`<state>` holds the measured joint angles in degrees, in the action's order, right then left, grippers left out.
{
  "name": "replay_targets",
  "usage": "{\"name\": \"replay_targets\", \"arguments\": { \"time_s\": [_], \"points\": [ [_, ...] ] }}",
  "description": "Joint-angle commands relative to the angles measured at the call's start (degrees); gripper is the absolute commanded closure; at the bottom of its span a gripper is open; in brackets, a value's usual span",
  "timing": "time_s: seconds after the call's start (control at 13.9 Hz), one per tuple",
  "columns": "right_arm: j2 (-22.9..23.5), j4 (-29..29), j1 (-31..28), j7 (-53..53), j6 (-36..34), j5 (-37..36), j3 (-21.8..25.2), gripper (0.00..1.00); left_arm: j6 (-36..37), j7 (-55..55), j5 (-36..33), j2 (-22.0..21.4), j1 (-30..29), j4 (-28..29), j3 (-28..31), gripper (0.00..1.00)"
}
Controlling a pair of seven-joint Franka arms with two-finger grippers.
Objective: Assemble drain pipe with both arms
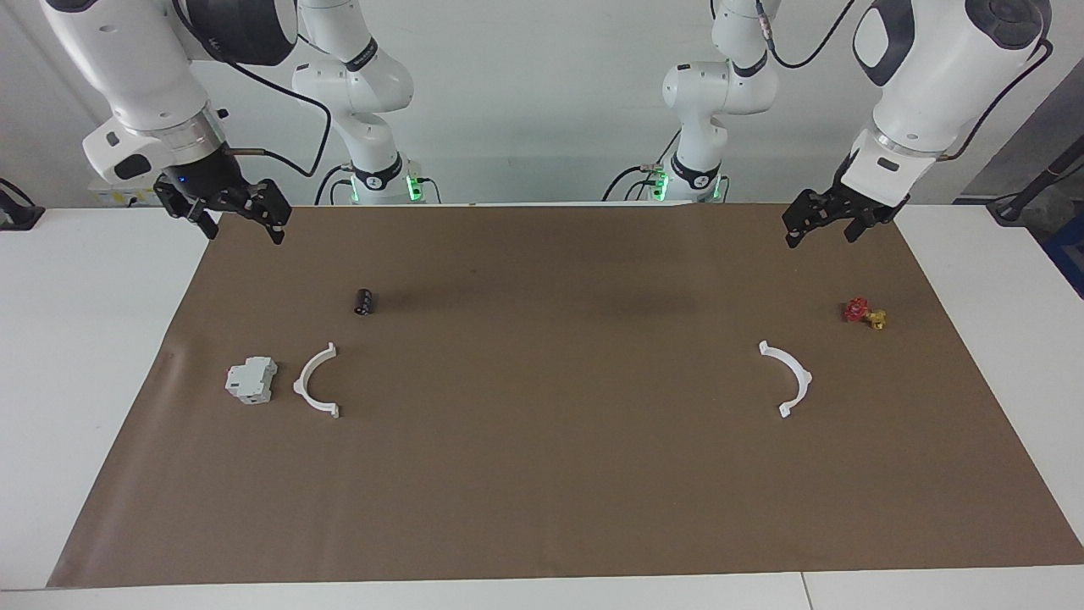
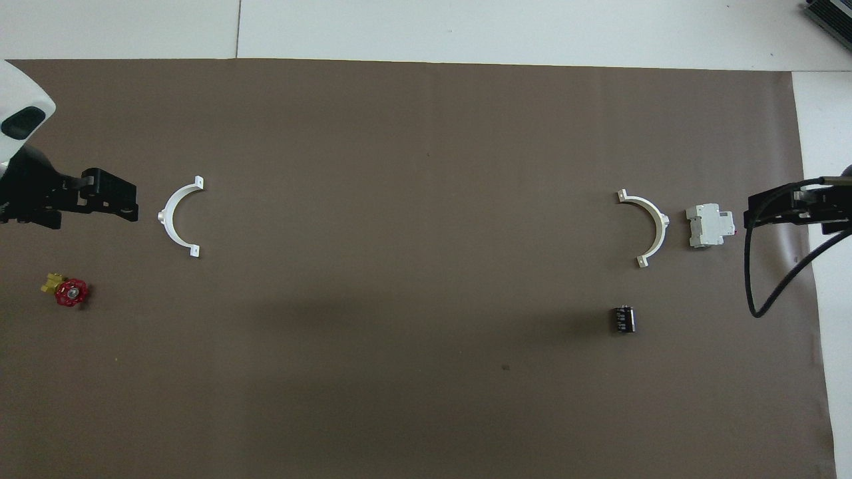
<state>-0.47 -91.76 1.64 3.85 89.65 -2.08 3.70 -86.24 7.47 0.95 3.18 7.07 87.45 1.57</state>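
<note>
Both grippers open and empty: left gripper (image 1: 826, 222) upper right of facing frame with its half-ring (image 1: 788, 379) below it, right gripper (image 1: 229, 207) upper left above the other half-ring (image 1: 318, 381), arcs' open sides facing, well apart.

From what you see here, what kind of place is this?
Probably a robotics lab test bench: two white arms stand at a white table with a brown mat, and small parts such as white half-rings lie spread on it.
</note>
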Motion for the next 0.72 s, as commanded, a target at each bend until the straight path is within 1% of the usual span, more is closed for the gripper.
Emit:
{"name": "replay_targets", "arguments": {
  "time_s": [0.0, 0.22, 0.36, 0.5, 0.58, 0.65],
  "points": [
    [-1.2, -1.1, -0.4, -0.5, 0.3, 0.3, -0.3, 0.0, -1.5, -0.1, -0.8, -1.7, 0.0, 2.3, 0.1, 0.0],
    [-1.2, -1.2, -0.7, -0.8, 0.6, 0.9, -0.3, 0.0, -1.5, -0.1, -0.8, -1.7, 0.0, 2.3, 0.1, 0.0],
    [-2.0, -3.2, -0.8, -1.4, 1.3, 0.9, -0.2, 0.0, -1.4, -0.1, -0.8, -1.7, 0.0, 2.3, 0.1, 0.0],
    [-5.0, -10.8, -0.8, -4.4, 9.5, 1.0, -0.2, 0.0, -1.5, -0.1, -0.8, -1.7, 0.0, 2.3, 0.1, 0.0],
    [-5.6, -14.2, -0.8, -5.9, 13.3, 1.0, -0.2, 0.0, -1.5, -0.1, -0.8, -1.7, 0.0, 2.3, 0.1, 0.0],
    [-5.3, -16.3, -0.8, -6.8, 16.3, 1.3, -0.2, 0.0, -1.5, -0.1, -0.8, -1.7, 0.0, 2.3, 0.1, 0.0]
  ]
}}
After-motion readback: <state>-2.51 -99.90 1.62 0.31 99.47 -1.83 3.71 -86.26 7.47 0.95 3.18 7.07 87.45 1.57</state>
